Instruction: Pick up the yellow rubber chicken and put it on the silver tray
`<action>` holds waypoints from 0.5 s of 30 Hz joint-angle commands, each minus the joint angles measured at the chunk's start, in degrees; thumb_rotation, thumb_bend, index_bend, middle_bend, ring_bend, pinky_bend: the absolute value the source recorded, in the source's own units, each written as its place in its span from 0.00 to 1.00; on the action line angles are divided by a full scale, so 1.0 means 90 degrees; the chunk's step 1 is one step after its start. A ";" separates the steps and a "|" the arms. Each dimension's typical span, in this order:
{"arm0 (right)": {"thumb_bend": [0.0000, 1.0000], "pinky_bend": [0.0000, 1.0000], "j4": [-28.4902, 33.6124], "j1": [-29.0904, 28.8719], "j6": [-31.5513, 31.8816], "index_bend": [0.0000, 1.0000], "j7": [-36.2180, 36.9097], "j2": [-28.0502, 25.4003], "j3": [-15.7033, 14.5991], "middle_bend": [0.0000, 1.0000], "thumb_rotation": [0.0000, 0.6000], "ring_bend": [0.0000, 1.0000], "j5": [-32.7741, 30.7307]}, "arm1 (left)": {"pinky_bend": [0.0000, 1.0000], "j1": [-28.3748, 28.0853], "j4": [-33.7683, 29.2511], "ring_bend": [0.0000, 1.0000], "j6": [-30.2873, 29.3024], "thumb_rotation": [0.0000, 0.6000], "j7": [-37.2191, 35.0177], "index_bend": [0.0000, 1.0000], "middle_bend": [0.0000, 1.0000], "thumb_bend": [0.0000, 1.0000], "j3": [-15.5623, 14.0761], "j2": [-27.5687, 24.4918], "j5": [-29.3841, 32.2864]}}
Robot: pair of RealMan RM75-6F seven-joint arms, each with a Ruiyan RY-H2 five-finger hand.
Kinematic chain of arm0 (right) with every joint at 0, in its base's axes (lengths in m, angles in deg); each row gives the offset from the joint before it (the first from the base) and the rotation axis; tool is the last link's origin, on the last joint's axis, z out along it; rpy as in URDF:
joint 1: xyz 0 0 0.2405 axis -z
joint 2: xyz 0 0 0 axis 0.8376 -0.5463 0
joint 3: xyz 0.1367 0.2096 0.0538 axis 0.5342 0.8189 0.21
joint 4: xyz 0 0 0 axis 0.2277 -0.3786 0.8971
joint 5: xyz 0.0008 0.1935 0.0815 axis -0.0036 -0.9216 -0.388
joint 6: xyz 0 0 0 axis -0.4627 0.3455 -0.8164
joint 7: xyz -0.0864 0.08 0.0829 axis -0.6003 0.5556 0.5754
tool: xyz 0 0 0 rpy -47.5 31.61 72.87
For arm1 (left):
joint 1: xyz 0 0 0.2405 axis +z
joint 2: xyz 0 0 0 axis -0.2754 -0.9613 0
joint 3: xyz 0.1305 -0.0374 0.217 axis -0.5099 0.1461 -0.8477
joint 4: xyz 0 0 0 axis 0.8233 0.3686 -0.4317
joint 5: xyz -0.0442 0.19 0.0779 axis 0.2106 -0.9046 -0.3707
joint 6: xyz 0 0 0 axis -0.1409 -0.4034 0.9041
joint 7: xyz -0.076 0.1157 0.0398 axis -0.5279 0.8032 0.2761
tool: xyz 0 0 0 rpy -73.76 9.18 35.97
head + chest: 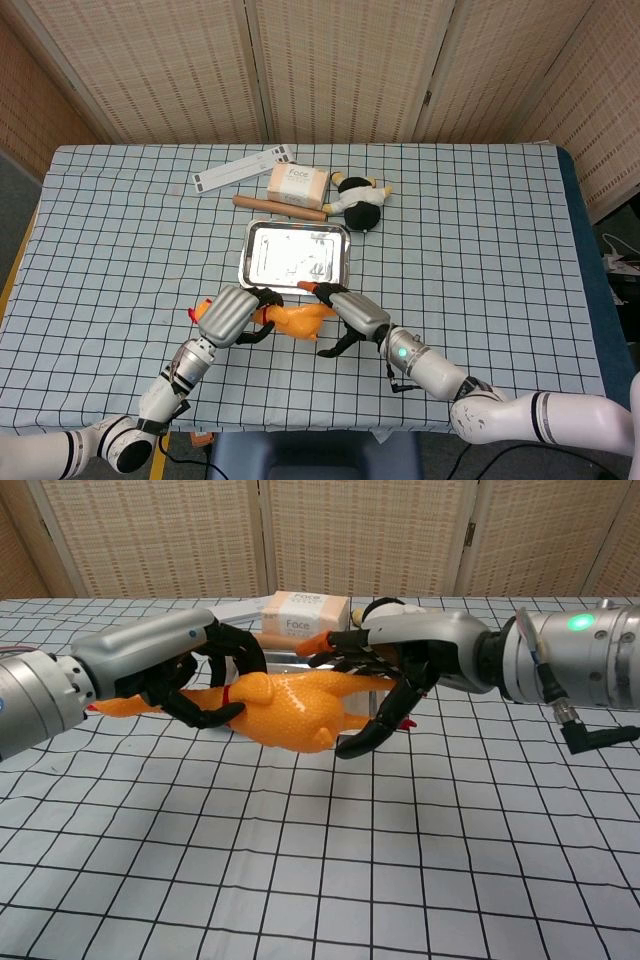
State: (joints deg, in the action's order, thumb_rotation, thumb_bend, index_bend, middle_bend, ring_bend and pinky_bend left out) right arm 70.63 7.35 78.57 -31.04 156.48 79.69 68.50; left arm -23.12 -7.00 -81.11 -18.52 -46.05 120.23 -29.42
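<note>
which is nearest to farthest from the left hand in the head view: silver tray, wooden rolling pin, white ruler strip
From the left hand:
1. Silver tray, just beyond it, slightly right.
2. Wooden rolling pin, behind the tray.
3. White ruler strip, farthest back, near the table's far edge.

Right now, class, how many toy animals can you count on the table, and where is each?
2. The yellow rubber chicken is held between the left hand and right hand, near the silver tray. The black-and-white plush toy lies beyond the tray's far right corner.
</note>
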 commanded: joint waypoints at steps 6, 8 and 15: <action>0.09 0.00 -0.0131 -0.0125 -0.0251 0.00 0.0210 -0.0044 -0.0051 0.00 1.00 0.00 0.0120 | 0.83 -0.0032 -0.0093 0.67 -0.0024 1.00 0.0033 0.83 0.81 0.73 0.0006 0.0017 -0.0032; 0.09 0.09 -0.0158 -0.0099 -0.0049 0.05 0.0186 0.0058 -0.0050 0.05 1.00 0.02 0.0090 | 0.83 -0.0038 -0.0121 0.67 -0.0029 1.00 0.0045 0.83 0.81 0.73 0.0000 0.0025 -0.0042; 0.24 0.95 -0.0134 0.0035 0.0783 0.77 -0.0078 0.0377 -0.0052 0.64 1.00 0.69 0.0045 | 0.83 -0.0043 -0.0159 0.67 -0.0047 1.00 0.0040 0.83 0.81 0.73 -0.0015 0.0036 -0.0051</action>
State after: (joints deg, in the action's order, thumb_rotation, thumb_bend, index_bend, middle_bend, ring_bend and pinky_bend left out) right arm 69.36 7.26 83.84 -30.46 158.96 79.38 69.20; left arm -23.52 -8.43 -81.53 -18.15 -46.18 120.55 -29.88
